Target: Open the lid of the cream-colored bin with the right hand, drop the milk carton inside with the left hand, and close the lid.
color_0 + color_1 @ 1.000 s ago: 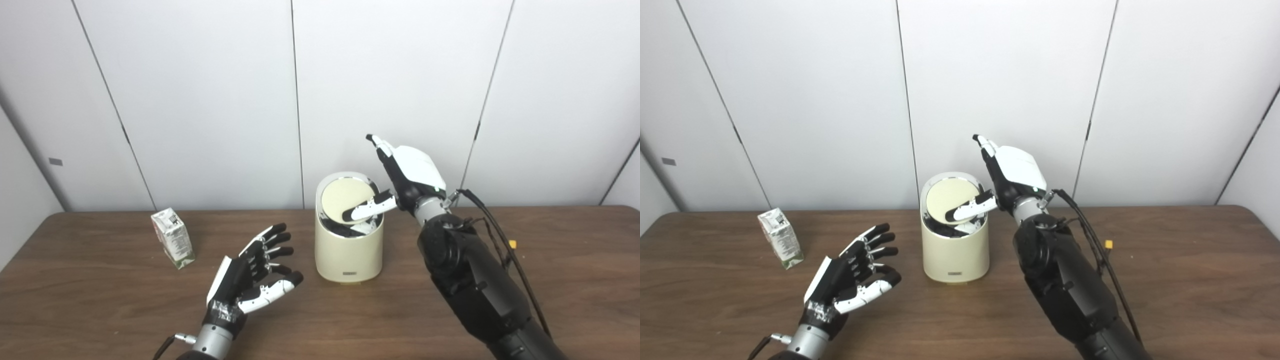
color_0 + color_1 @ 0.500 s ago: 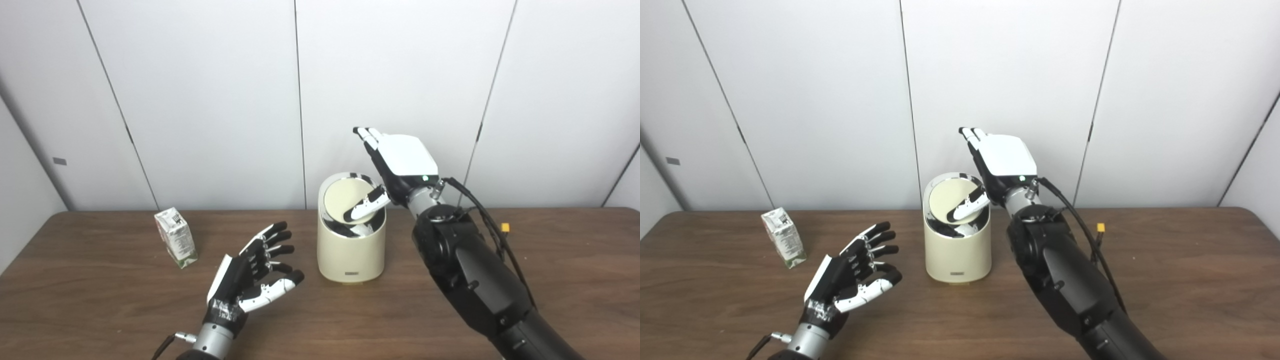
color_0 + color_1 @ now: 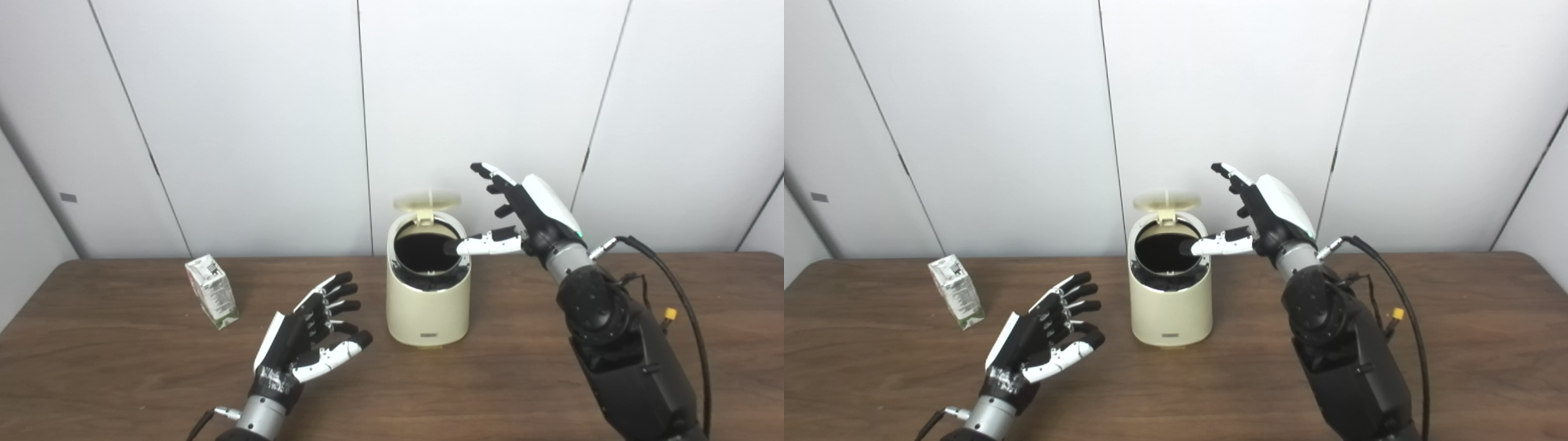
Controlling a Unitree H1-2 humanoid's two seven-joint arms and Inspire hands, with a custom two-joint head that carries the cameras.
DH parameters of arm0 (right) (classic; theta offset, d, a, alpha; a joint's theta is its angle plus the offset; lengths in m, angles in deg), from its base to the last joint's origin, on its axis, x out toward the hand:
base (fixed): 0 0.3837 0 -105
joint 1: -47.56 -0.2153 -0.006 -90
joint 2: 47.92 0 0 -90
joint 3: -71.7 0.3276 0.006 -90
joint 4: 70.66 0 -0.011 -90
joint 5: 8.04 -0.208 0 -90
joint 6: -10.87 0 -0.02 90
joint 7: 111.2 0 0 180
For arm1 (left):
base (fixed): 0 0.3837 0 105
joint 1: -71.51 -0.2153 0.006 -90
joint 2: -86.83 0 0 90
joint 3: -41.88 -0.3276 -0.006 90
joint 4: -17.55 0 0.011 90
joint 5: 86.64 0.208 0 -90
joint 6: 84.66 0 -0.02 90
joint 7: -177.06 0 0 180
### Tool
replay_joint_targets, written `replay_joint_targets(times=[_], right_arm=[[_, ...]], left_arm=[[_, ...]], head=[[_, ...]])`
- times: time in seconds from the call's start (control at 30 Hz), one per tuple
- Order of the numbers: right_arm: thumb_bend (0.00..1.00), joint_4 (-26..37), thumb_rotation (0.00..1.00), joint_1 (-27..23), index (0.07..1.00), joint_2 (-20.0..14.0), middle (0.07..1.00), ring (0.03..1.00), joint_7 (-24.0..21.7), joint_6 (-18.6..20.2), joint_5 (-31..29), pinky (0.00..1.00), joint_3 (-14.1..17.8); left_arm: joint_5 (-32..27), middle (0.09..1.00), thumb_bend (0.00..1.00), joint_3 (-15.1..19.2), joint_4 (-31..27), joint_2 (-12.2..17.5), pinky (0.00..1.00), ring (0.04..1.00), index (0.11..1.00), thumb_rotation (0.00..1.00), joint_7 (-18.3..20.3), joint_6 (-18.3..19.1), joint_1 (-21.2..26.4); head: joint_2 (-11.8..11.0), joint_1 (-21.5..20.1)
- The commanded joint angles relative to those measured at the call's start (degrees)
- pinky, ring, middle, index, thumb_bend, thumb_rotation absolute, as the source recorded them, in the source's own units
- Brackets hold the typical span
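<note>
The cream-colored round plastic bin (image 3: 427, 294) stands mid-counter toward the far edge, its hinged lid (image 3: 427, 201) tipped up. The right hand (image 3: 531, 211), fingers apart and empty, hovers beside the rim, thumb over the opening. The small white milk carton (image 3: 212, 291) waits near the far-left corner; the left hand (image 3: 306, 335), fingers spread, holds nothing, ready to fetch it.

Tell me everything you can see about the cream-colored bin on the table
The cream-colored bin is a small round container, smooth like plastic, standing upright on the wooden table. Its lid is flipped up on a rear hinge, showing a shiny ring and a dark inside. A small label sits low on the front. The right hand hovers at its right rim, thumb over the opening; contact is unclear. The milk carton stands apart to its left.
</note>
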Motion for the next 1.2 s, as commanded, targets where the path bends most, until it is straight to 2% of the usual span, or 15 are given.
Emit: replay_joint_targets(times=[0.0,0.13,0.2,0.33,0.4,0.53,0.6,0.73,0.8,0.93,1.0,1.07,1.17], right_arm=[[0.77,2.57,0.38,-0.42,0.910,-0.68,0.924,0.860,0.75,-0.64,-1.24,0.69,1.22],[0.78,2.33,0.39,2.50,0.908,-1.45,0.906,0.841,2.33,-4.69,-5.67,0.64,3.70],[0.79,1.76,0.39,4.54,0.911,-1.80,0.897,0.835,3.18,-8.38,-8.43,0.64,4.75],[0.86,0.76,0.39,9.21,0.950,-1.79,0.896,0.873,4.07,-14.45,-13.95,0.75,6.63],[0.89,0.83,0.39,10.90,0.945,-2.02,0.897,0.876,4.20,-16.18,-15.13,0.75,6.75],[0.91,3.09,0.39,15.02,0.955,-2.99,0.923,0.892,2.89,-17.91,-17.07,0.76,6.46],[0.96,3.04,0.42,16.07,0.957,-3.06,0.931,0.887,3.01,-18.66,-17.55,0.77,6.43],[0.96,4.02,0.41,18.11,0.961,-3.17,0.935,0.876,3.31,-18.02,-16.75,0.77,5.81],[0.91,3.69,0.35,18.61,0.960,-3.22,0.938,0.875,3.57,-18.84,-16.82,0.76,5.65],[0.89,2.13,0.27,19.58,0.951,-2.95,0.945,0.879,4.38,-21.73,-17.44,0.77,5.62],[0.89,2.17,0.24,19.84,0.947,-2.43,0.945,0.879,4.59,-21.44,-17.49,0.77,5.68],[0.89,2.11,0.21,20.24,0.945,-2.12,0.944,0.877,4.77,-21.56,-17.54,0.77,5.69],[0.89,0.92,0.15,20.78,0.946,-2.26,0.950,0.878,4.75,-23.26,-18.68,0.72,6.12]], left_arm=[[-0.18,0.855,0.70,0.11,-1.32,0.25,0.63,0.787,0.910,0.20,-0.13,-1.35,2.11],[-0.26,0.857,0.70,0.17,-1.39,0.37,0.63,0.793,0.911,0.22,-0.06,-1.39,2.12],[-0.47,0.857,0.70,0.18,-1.35,0.41,0.63,0.793,0.912,0.21,0.08,-1.53,2.14],[-0.76,0.858,0.70,0.23,-1.36,0.43,0.62,0.786,0.911,0.20,0.27,-1.50,2.17],[-0.81,0.855,0.71,0.28,-1.50,0.37,0.62,0.785,0.909,0.21,0.27,-1.33,2.15],[-1.06,0.859,0.70,0.22,-1.94,0.36,0.62,0.791,0.911,0.20,0.53,-1.27,2.05],[-1.11,0.862,0.70,0.20,-2.04,0.38,0.63,0.793,0.912,0.20,0.58,-1.25,2.05],[-0.85,0.856,0.71,0.23,-2.24,0.46,0.63,0.790,0.908,0.22,0.39,-1.34,2.00],[-1.06,0.856,0.72,0.30,-2.23,0.49,0.63,0.788,0.907,0.22,0.46,-1.28,2.03],[-1.17,0.859,0.71,0.37,-2.17,0.57,0.63,0.788,0.911,0.20,0.51,-1.11,1.99],[-1.11,0.861,0.71,0.37,-1.98,0.72,0.64,0.788,0.914,0.20,0.59,-1.28,1.98],[-0.92,0.863,0.71,0.24,-1.51,0.70,0.64,0.788,0.915,0.20,0.62,-1.88,1.93],[-0.36,0.857,0.73,-0.19,-0.65,0.11,0.64,0.784,0.910,0.21,0.35,-2.84,1.79]], head=[[0.00,0.07],[-0.03,0.06],[-0.03,0.06],[-0.03,0.08],[-0.03,0.08],[0.00,0.08],[0.00,0.08],[0.02,0.16],[-0.01,0.18],[-0.24,0.19],[-0.43,0.14],[-1.36,2.52],[-3.68,9.52]])
